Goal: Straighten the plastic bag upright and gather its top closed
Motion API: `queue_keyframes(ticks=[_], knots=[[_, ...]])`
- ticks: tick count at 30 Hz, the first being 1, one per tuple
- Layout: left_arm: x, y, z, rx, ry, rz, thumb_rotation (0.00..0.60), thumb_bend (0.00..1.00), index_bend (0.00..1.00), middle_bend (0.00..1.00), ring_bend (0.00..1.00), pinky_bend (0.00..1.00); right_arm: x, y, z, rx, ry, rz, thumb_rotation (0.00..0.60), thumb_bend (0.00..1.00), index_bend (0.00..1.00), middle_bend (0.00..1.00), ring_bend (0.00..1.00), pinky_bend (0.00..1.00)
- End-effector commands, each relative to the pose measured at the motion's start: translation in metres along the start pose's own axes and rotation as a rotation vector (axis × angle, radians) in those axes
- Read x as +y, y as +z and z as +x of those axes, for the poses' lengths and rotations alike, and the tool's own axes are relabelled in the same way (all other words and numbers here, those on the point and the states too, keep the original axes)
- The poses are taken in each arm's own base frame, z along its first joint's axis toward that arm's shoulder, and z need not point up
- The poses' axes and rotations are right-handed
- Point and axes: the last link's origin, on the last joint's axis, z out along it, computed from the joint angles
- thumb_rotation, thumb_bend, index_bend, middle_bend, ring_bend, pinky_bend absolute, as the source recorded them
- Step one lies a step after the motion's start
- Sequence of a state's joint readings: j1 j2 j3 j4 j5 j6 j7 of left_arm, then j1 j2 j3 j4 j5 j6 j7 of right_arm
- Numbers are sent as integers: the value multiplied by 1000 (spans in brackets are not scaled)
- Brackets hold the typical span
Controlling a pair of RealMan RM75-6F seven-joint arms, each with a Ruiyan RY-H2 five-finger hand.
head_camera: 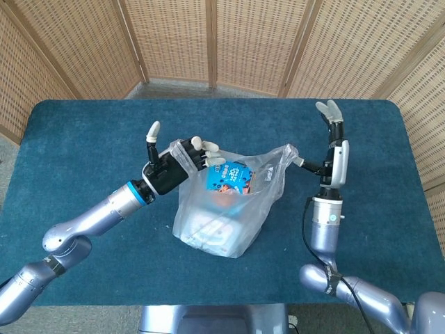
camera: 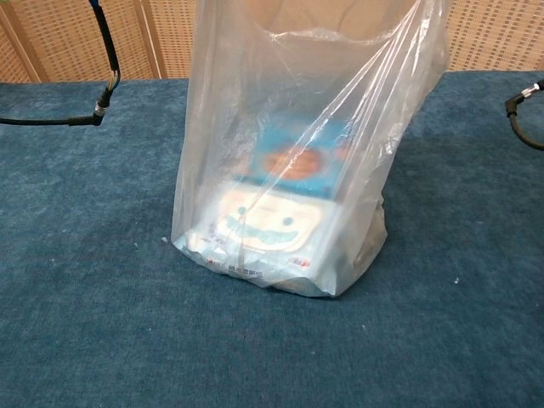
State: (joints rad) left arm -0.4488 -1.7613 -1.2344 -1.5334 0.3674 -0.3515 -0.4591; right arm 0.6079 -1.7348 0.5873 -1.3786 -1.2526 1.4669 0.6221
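A clear plastic bag stands upright at the middle of the table, its mouth stretched wide. Inside it lie a blue snack packet and a white package with a smiling face. My left hand holds the bag's left rim looped around its palm, with its fingers half open. My right hand stands with fingers pointing up and hooks the right rim with its thumb alone, which is pulled out to a point toward it. In the chest view the bag fills the centre, its top runs past the frame, and neither hand shows.
A blue cloth covers the table, and a wicker screen stands behind it. Black arm cables hang at the left and right in the chest view.
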Motion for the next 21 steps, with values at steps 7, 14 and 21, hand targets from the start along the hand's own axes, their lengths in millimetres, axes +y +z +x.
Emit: queue_keyframes(ticks=[7,14,21], knots=[[7,-4,-2,4,-6,-14,0,134,479,371,252,204,-14,8,10,2,11,6,600,24,107,194,127,100],[10,-6,-2,14,17,-9,0,134,478,371,252,204,-23,10,14,-8,26,-1,596,23,107,194,127,99],[5,-3,2,48,28,24,0,134,479,370,251,204,-28,8,16,-19,30,-9,600,22,107,195,126,99]])
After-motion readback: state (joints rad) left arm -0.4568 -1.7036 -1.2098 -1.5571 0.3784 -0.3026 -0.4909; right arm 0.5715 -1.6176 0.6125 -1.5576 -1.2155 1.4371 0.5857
